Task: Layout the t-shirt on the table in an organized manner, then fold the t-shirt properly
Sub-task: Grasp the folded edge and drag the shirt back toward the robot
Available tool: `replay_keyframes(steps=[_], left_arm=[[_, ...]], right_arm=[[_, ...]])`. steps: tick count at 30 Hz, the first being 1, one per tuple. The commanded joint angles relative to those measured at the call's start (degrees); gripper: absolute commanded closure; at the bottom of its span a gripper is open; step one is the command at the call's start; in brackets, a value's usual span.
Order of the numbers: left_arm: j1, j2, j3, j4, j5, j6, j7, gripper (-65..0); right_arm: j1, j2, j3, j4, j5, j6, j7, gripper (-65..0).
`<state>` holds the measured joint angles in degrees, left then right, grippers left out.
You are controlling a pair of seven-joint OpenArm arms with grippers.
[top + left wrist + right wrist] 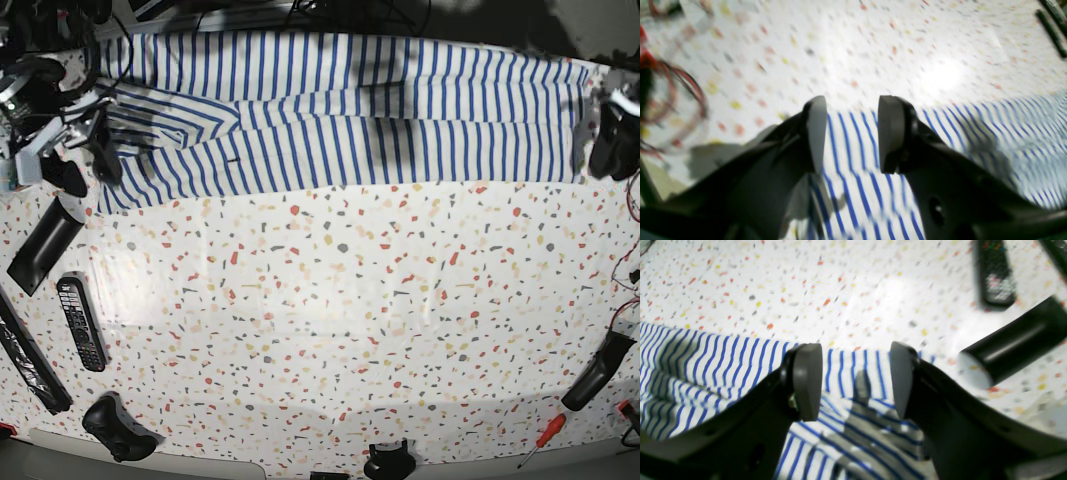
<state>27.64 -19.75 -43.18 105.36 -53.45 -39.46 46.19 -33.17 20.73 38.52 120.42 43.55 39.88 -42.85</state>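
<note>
t-shirt: the t-shirt [340, 110] lies folded into a long band along the far edge of the surface [330, 330], its blue stripes running across the band's short side.
sleeve end: at the end of the t-shirt under the right claw, a flap of cloth lies folded over at a slant.
left claw: the left claw [851, 133] stands partly open, jaws apart over the t-shirt's edge, gripping nothing.
right claw: the right claw [855, 380] stands wide above the slanted flap of the t-shirt, nothing between the jaws.
remote: a black remote [81, 322] lies on the bare surface well apart from the t-shirt, toward the near side.
black cylinder: a black cylinder [1013, 343] lies just beside the t-shirt's end, near the right claw.
screwdriver: a red-handled screwdriver [541, 438] lies at the near corner, far from the t-shirt.
</note>
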Motion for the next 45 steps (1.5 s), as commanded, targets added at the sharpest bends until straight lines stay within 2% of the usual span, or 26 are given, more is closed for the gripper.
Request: replay_keyframes(steps=[1, 5, 9, 11, 14, 18, 25, 29, 33, 37, 43, 45], left_arm=[[-1.03, 0.11, 0.57, -0.07, 0.48, -0.44, -1.25, -23.2], [-3.06, 1.88, 6.25, -3.72, 3.48, -0.44, -1.27, -23.2], [-2.99, 1.97, 12.55, -5.44, 6.84, -0.37, -0.28, -23.2], [-2.99, 1.95, 14.62, -5.70, 9.77, 1.11, -0.44, -23.2], [-3.04, 1.97, 16.57, -7.02, 15.45, 4.39, -3.19, -23.2], [-3.37, 1.95, 17.84, -11.56, 17.31, 5.42, -5.22, -23.2], [-8.81, 1.95, 18.12, -22.82, 18.27, 5.38, -5.99, -23.2], [-14.67, 1.95, 18.12, -27.80, 23.30, 5.40, -6.29, -23.2], [-20.39, 1.92, 18.12, -34.32, 28.04, 5.42, -9.27, -23.2], [-26.29, 1.64, 18.12, -40.76, 30.03, 5.42, -11.28, -23.2], [-33.97, 1.49, 18.12, -43.95, 30.10, 5.40, -11.34, -23.2], [-36.09, 1.49, 18.12, -43.95, 31.45, 5.40, -11.39, -23.2]], right_arm=[[0.02, 0.70, -1.14, -0.20, -0.11, 0.12, 1.33, -31.2], [2.58, 0.68, -8.28, -6.56, -6.21, 0.12, 1.51, -31.2], [6.29, 0.68, -13.94, -14.16, -7.67, 0.12, 0.76, -31.2], [7.30, 0.68, -15.85, -17.05, -8.52, 0.12, 0.48, -31.2], [8.61, 0.68, -18.36, -21.33, -13.29, 0.12, 1.62, -31.2], [11.32, 0.68, -20.87, -28.09, -16.22, 0.12, 4.28, -31.2], [18.78, 0.68, -21.73, -37.64, -16.61, 0.12, 4.22, -31.2], [21.75, 0.68, -21.73, -40.11, -16.59, 0.12, 4.04, -31.2], [22.64, 0.68, -21.73, -40.74, -16.63, 0.12, 4.20, -31.2], [23.17, 0.68, -21.73, -40.74, -16.92, -2.75, 6.10, -31.2], [25.66, 0.68, -21.73, -40.74, -18.53, -3.13, 6.21, -31.2], [26.56, 0.66, -21.73, -40.74, -18.53, -4.24, 6.21, -31.2]])
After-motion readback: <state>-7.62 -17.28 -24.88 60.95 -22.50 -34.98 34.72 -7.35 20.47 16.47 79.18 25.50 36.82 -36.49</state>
